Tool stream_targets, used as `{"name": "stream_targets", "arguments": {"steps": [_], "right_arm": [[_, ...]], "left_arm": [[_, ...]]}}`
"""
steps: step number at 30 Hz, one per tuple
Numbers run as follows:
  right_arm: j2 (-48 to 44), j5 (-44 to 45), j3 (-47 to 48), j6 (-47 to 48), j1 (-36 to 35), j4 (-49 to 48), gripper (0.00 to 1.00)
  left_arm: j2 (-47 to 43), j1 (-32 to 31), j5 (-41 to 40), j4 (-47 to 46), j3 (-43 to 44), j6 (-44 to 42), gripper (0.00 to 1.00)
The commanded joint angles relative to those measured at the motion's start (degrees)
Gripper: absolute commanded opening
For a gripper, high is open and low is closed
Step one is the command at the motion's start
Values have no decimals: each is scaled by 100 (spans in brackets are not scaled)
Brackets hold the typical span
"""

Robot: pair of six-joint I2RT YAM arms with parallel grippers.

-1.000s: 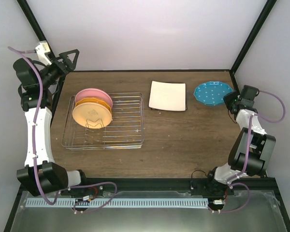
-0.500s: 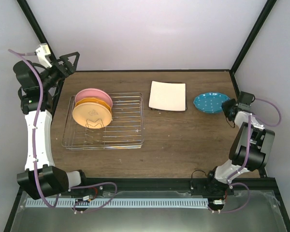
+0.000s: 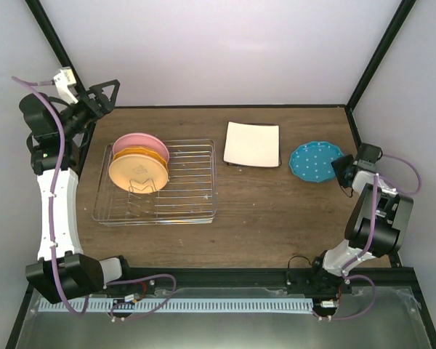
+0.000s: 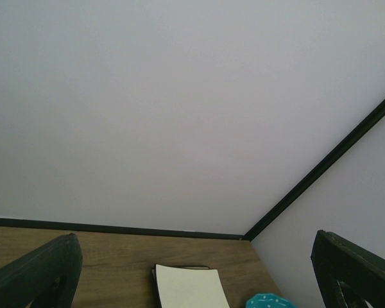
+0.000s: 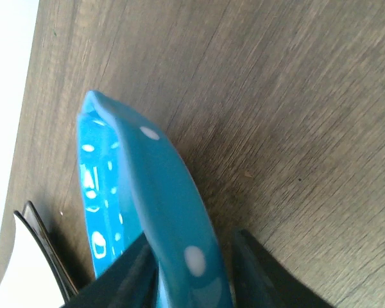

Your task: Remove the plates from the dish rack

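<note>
The dish rack (image 3: 203,211) stands on the left of the table. A pink plate (image 3: 134,139) and two orange plates (image 3: 136,173) stand upright in its left end. A square cream plate (image 3: 251,143) lies plain side up at the back centre, and it also shows in the left wrist view (image 4: 189,289). My right gripper (image 3: 343,171) is opening on the rim of the teal dotted plate (image 3: 314,160), low over the table at the right. In the right wrist view the teal rim (image 5: 147,167) sits between my jaws (image 5: 189,256). My left gripper (image 3: 103,93) is open and empty, raised behind the rack's back-left corner, its jaws (image 4: 194,236) wide apart.
Black frame posts rise at the back corners (image 3: 374,54). A dark edge (image 3: 236,166) shows under the square plate. Bare wooden table (image 3: 276,211) lies between the rack and my right arm. The teal plate shows at the bottom of the left wrist view (image 4: 269,300).
My right gripper has carried the teal plate from the back right corner down and nearer, and the plate now lies flatter. My left arm has barely shifted.
</note>
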State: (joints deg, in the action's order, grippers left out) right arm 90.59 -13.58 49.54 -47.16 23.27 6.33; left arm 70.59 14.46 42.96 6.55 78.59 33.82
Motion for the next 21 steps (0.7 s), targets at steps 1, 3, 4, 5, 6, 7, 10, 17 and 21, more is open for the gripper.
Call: {"name": "stream_targets", "arguments": {"steps": [1, 3, 4, 5, 6, 7, 10, 17, 21], "right_arm": [[147, -31, 213, 104, 80, 275, 51], [235, -60, 310, 170, 88, 466, 58], [246, -67, 337, 198, 94, 524, 60], [246, -50, 352, 213, 91, 568, 62], [242, -21, 348, 223, 90, 612, 62], [234, 17, 344, 224, 95, 647, 64], [165, 224, 329, 228, 90, 768, 65], [-703, 944, 733, 252, 55, 1084, 66], [-1168, 1115, 1316, 326, -224, 761, 68]], "left_arm": [[-175, -5, 91, -14, -95, -44, 100], [-190, -11, 100, -13, -110, -43, 100], [-196, -9, 102, -13, -115, -41, 100], [-202, -12, 107, -12, -123, -35, 100], [-210, -5, 101, -13, -129, -27, 100], [-219, -11, 112, -13, -131, -30, 100], [-230, -10, 127, 2, -142, -32, 100], [-189, -11, 124, -19, -133, -71, 100], [-105, -9, 127, -155, -151, 9, 100]]}}
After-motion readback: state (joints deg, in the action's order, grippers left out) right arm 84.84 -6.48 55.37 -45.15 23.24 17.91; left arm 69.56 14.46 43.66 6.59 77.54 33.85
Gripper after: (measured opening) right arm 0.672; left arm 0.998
